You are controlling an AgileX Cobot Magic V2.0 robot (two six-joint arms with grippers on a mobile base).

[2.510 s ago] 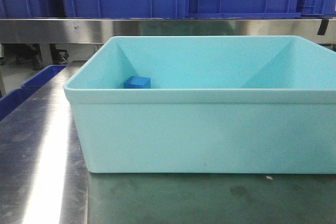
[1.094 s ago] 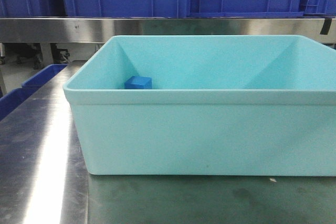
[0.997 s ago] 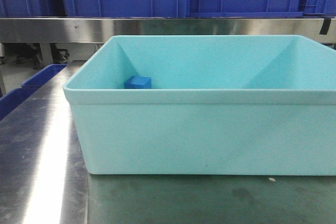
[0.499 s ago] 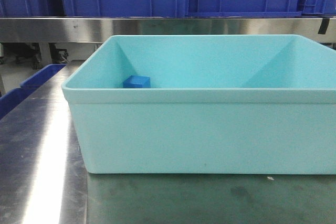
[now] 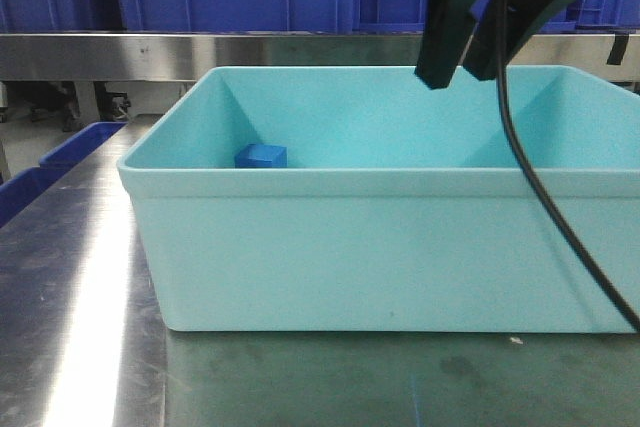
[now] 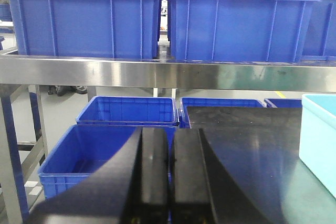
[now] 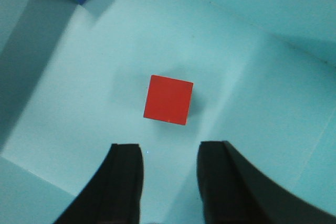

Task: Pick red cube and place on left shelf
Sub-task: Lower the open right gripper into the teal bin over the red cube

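My right gripper (image 5: 458, 75) has come into the front view at about one o'clock, jaws apart, hanging over the back of the turquoise tub (image 5: 380, 183) — and its black cable (image 5: 530, 187) now trails down toward four o'clock.

The cube (image 7: 168, 99) past the right gripper (image 7: 169, 148) looks smooth and matt. The tub (image 7: 79, 77) is smooth plastic. The shelf (image 6: 157, 72) is shiny metal.

Colours: red cube (image 7: 168, 99), plain bright red; tub (image 5: 380, 257), plain pale turquoise; small cube (image 5: 260, 156), blue; crates (image 6: 84, 22), ribbed royal blue; left shelf (image 6: 157, 73), brushed silver steel.
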